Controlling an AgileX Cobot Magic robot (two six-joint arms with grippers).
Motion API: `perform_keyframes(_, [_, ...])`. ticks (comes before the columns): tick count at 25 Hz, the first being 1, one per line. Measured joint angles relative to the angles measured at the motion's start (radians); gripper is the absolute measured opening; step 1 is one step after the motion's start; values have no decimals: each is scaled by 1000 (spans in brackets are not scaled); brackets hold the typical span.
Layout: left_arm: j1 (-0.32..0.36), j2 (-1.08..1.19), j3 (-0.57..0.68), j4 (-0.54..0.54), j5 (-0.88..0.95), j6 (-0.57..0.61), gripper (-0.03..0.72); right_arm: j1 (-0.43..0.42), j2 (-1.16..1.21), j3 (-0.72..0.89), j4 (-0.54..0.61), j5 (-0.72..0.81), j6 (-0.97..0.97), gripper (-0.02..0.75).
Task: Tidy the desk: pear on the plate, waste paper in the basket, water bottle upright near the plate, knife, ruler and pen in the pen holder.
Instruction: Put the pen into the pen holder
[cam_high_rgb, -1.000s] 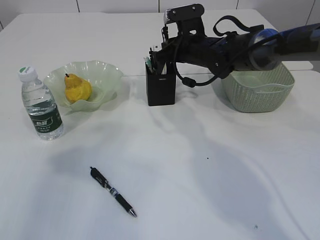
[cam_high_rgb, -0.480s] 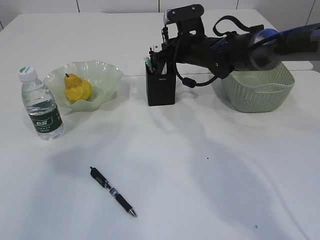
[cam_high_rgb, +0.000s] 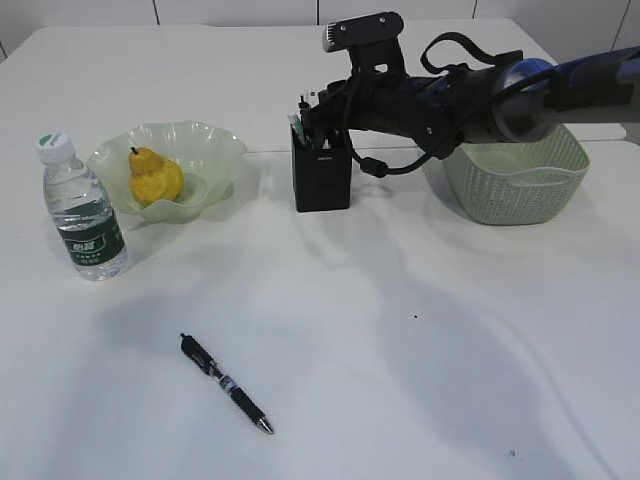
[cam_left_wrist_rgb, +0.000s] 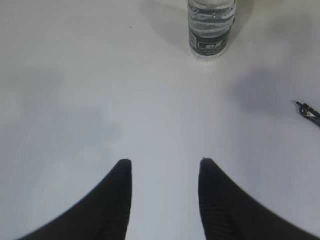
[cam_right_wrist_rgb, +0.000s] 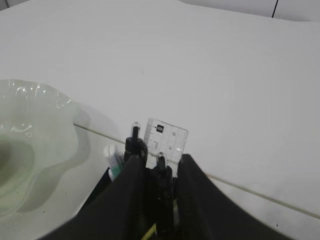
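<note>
On the large plain white desk (cam_high_rgb: 420, 380), the small clear plastic water bottle (cam_high_rgb: 82, 208) with a dark green label and pale cap stands upright at far left, just beside the translucent pale green glass plate (cam_high_rgb: 205, 150) with a ruffled rim. The small yellow pear (cam_high_rgb: 154, 177) sits in the plate. A black pen (cam_high_rgb: 226, 384) lies apart on the near desk.

The left gripper (cam_left_wrist_rgb: 165, 167) hovers over bare desk, jaws apart and empty.

At centre, the matte black square pen holder (cam_high_rgb: 322, 180) holds the clear plastic ruler (cam_right_wrist_rgb: 165, 140) upright. The right gripper (cam_right_wrist_rgb: 159, 165) is above the holder, jaws narrowly parted around a dark upright item; whether they grip it, I cannot tell. The grey-green woven-look basket (cam_high_rgb: 515, 185) stands at right.
</note>
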Motion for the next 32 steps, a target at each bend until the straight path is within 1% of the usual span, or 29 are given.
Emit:
perform_keyframes(6, [0, 0, 0, 0, 0, 0, 307, 0, 0, 0, 0, 14, 10, 238])
perform_keyframes(14, [0, 0, 0, 0, 0, 0, 303, 0, -11, 0, 0, 62, 23, 240])
perform_keyframes(24, [0, 0, 0, 2, -1, 0, 300, 7, -95, 0, 0, 130, 87, 240])
perform_keyframes(27, [0, 0, 0, 2, -1, 0, 300, 20, -126, 0, 0, 170, 107, 240])
perform_keyframes(32, [0, 0, 0, 2, -2, 0, 300, 49, -176, 0, 2, 282, 118, 240])
